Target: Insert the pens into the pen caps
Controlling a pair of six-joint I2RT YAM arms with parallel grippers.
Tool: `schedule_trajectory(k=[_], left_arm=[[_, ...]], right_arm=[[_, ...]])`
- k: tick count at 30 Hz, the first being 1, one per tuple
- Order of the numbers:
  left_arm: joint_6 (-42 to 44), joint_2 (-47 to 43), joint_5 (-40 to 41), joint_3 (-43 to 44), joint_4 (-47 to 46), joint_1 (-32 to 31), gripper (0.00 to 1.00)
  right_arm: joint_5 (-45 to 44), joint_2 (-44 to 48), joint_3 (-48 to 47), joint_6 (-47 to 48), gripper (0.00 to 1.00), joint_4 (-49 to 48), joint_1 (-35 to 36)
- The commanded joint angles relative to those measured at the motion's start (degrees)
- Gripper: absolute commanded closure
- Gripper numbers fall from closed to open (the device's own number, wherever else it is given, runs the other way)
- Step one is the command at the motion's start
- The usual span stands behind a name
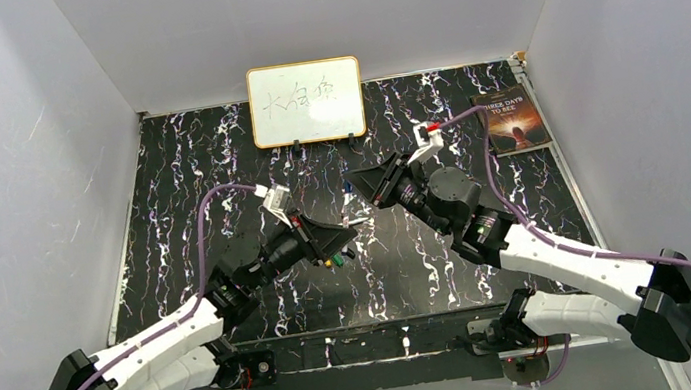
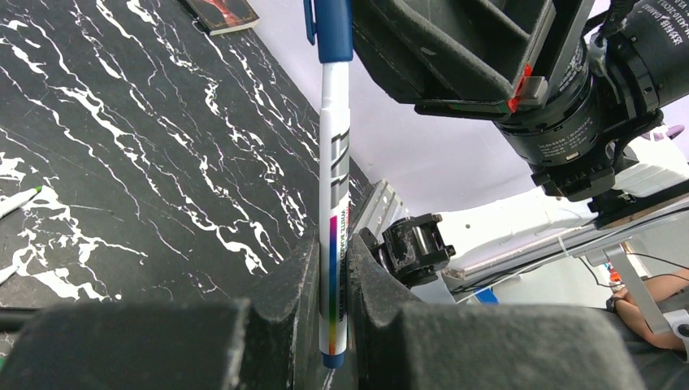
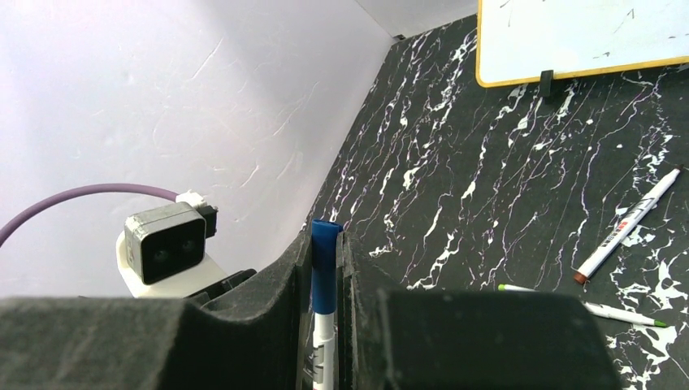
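Observation:
A white marker pen [image 2: 334,203] stands clamped between my left gripper's [image 2: 331,260] fingers, its blue end at the bottom. A blue cap [image 2: 333,28] sits on its top end. My right gripper [image 3: 324,252] is shut on that blue cap [image 3: 323,272], with the pen's white body [image 3: 322,351] showing below it. In the top view the two grippers, left [image 1: 340,244] and right [image 1: 367,188], meet over the table's middle with the pen [image 1: 357,220] between them. Two loose pens lie on the table, one red-tipped [image 3: 626,227] and one green-tipped [image 3: 585,307]. The other caps are not clearly visible.
A small whiteboard [image 1: 306,101] stands at the back centre. A book [image 1: 511,120] lies at the back right. Grey walls close in the black marbled table [image 1: 215,152] on three sides. A green-tipped pen [image 2: 18,200] lies at the left edge of the left wrist view.

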State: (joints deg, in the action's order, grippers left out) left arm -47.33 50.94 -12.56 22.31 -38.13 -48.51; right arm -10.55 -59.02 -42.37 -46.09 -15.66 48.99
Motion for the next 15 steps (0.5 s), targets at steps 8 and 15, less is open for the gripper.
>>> schedule_trajectory(k=[8,15], left_arm=[[3.0,1.9,5.0,5.1,-3.1,-0.2,1.00],[11.6,4.3,5.5,10.6,0.7,-0.2,1.00]], right_arm=[[0.4,3.6,1.1,0.0,1.00,-0.3,0.0],[1.1,4.0,3.2,-0.4,1.00,-0.1,0.1]])
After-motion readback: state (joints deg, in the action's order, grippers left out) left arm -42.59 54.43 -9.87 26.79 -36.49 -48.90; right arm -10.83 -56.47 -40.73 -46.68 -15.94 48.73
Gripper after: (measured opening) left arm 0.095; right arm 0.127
